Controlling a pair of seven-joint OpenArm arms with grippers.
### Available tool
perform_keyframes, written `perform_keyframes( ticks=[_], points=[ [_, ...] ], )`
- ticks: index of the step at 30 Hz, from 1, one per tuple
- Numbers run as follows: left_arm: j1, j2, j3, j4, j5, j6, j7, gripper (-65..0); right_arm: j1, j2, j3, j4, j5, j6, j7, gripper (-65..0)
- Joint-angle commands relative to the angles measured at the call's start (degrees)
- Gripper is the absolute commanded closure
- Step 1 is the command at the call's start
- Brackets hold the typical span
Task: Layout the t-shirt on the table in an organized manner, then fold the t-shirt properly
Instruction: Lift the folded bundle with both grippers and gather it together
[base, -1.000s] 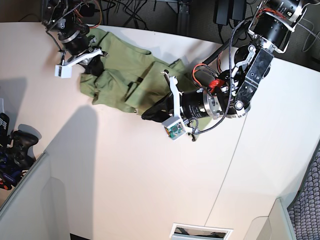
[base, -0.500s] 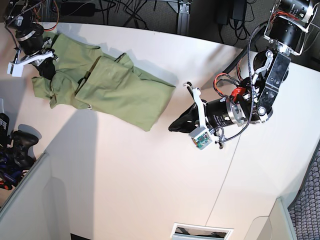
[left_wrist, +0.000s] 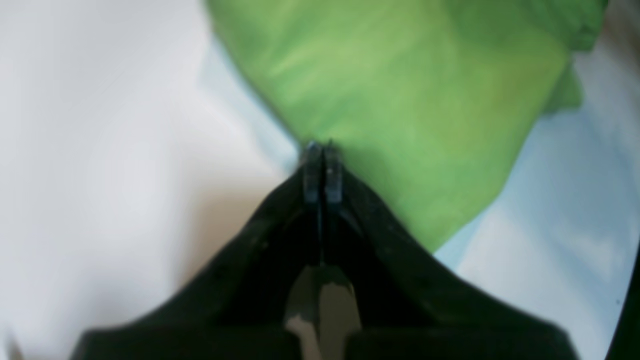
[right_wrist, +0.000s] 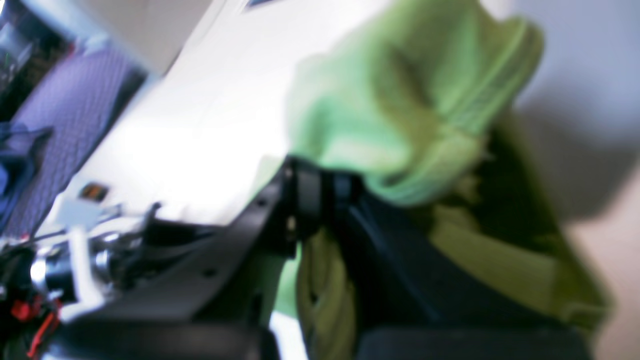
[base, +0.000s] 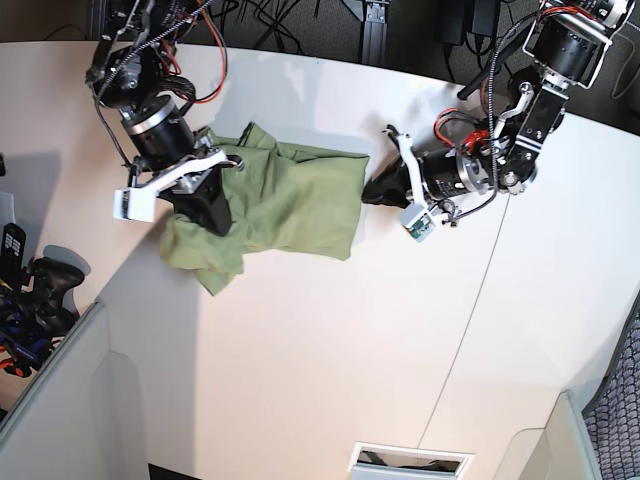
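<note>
The base view showed the olive t-shirt (base: 275, 205) partly lifted off the white table (base: 300, 340), toward its far left. The right gripper (base: 212, 195) was clamped on the shirt's left side; its wrist view, badly blurred, confirmed cloth between the fingers. The left gripper (left_wrist: 320, 150) was pressed together, empty, at the shirt's right edge.

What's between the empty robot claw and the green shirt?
Hardly anything: the shut left gripper sits at the t-shirt edge, at most a sliver of table. The base view shows it.
</note>
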Motion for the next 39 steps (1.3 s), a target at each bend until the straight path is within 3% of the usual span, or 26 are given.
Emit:
perform_keyframes(
  ticks=[1, 9, 13, 16, 17, 19, 27, 32, 34, 36, 39],
  points=[
    [-0.3, 0.3, 0.4, -0.2, 1.0, -0.5, 1.4, 0.0, 0.7, -0.7, -2.1, 0.3, -1.0, 0.3, 2.2, 0.0],
    [-0.3, 4.0, 1.0, -0.3, 1.0, -0.5, 1.4, 0.0, 0.7, -2.7, -16.3, -10.2, -18.3, 0.2, 13.7, 0.0],
    [-0.3, 3.9, 0.8, -0.3, 1.0, -0.5, 1.4, 0.0, 0.6, -2.7, -18.9, -13.9, -18.8, 0.2, 13.6, 0.0],
    [-0.6, 3.9, 0.8, -0.3, 0.2, -0.5, 1.4, 0.0, 0.6, -2.7, -19.6, -14.1, -16.7, 0.3, 13.6, -24.3],
    [-0.6, 3.9, 0.8, -0.2, -0.1, -0.5, 1.4, 0.0, 0.6, -2.7, -19.8, -13.7, -15.8, 0.3, 13.6, -29.1],
    [-0.6, 3.9, 0.0, 0.2, -0.4, -0.5, 1.6, 0.0, 0.6, -2.8, -19.8, -12.4, -14.3, 0.3, 13.6, -31.8],
    [-0.6, 1.1, -7.3, 1.8, -9.4, -0.5, 3.9, 0.0, 0.6, -2.9, -19.8, -2.2, -9.8, 0.3, 10.2, -31.7],
    [-0.6, -1.4, -7.8, 2.1, -12.1, -0.5, 5.7, 0.0, 0.7, -2.9, -19.2, 3.3, -13.5, 0.2, 9.8, -30.9],
    [-0.6, -2.1, -7.8, 2.1, -12.2, -0.5, 5.7, 0.0, 0.8, -2.8, -18.1, 3.6, -15.8, 0.1, 10.0, -20.2],
    [-0.6, -3.0, -7.8, 2.1, -12.7, -0.5, 5.7, 0.0, 0.7, -2.8, -16.2, 3.6, -18.2, 0.1, 10.0, -1.2],
    [-0.6, -3.8, -7.8, 2.8, -14.5, -0.5, 5.8, 0.0, 0.7, -2.3, -12.2, 3.5, -20.2, 0.0, 10.0, 0.0]
  ],
)
